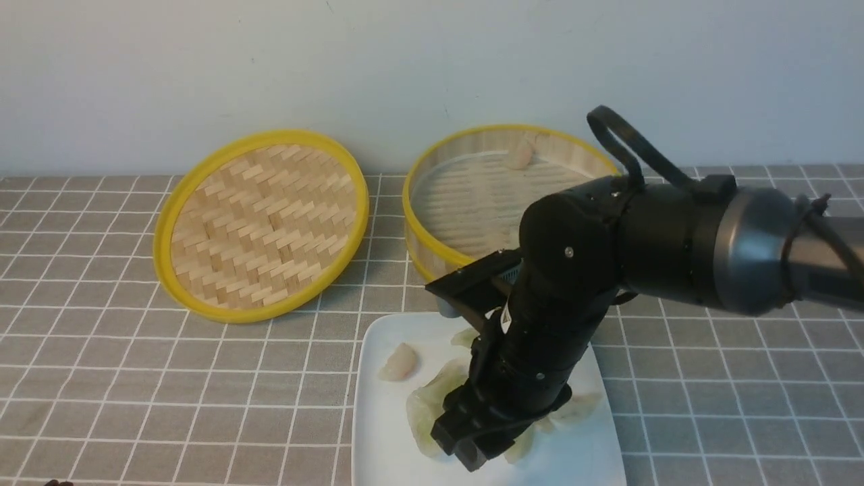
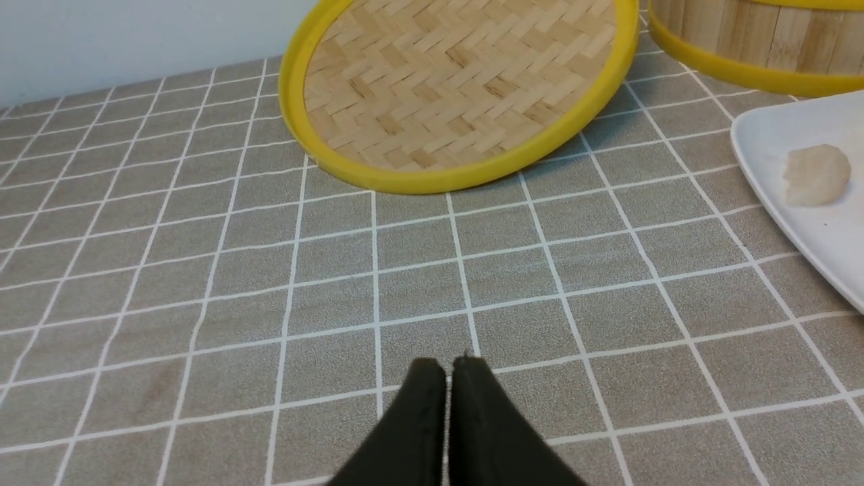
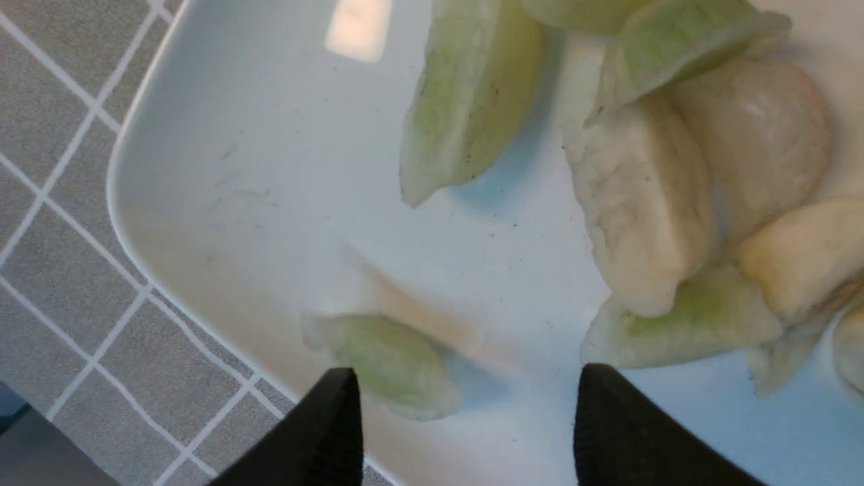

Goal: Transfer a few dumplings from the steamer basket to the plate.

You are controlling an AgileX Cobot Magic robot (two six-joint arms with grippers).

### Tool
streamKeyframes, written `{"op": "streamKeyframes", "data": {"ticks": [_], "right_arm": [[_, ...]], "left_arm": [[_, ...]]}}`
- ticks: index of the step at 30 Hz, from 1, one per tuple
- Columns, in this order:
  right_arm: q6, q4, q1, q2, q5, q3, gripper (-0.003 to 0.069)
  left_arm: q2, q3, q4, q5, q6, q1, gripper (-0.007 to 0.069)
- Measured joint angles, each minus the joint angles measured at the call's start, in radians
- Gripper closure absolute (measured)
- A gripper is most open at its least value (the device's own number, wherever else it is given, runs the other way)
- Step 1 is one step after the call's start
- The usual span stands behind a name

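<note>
right pincer (image 3: 466, 412) jaws wide apart, holding nothing, over plate (image 1: 375, 439) at lower centre | dumplings (image 3: 641, 202) heaped on plate | single dumpling (image 1: 520, 154) in steamer basket (image 1: 472, 202), upper centre-right | left pincer (image 2: 445, 370) closed, empty, over surface (image 2: 202, 270)

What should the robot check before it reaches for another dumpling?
1. The right fingers are open and holding nothing: ok.
2. The moved dumplings lie on the plate: ok, several are piled together.
3. The small green dumpling near the plate's edge lies still: cannot tell, it looks blurred.
4. There is a dumpling to fetch in the steamer basket: ok, one by the far wall.
5. The lid is off the basket: ok, it lies to the basket's left.
6. The left fingers are shut and away from the plate: ok.
</note>
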Motion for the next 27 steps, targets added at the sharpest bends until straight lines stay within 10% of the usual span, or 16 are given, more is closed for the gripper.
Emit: {"op": "streamKeyframes", "data": {"ticks": [9,27], "right_arm": [[0.094,-0.131,0.0,-0.313,0.018,-0.077,0.0652],[0.491,-0.486,0.0,-1.227,-0.265,0.343,0.0672]], "left_arm": [[0.0,0.0,0.0,0.0,0.0,0.0,0.0629],[0.0,0.0,0.0,0.0,0.0,0.0,0.0629]]}}
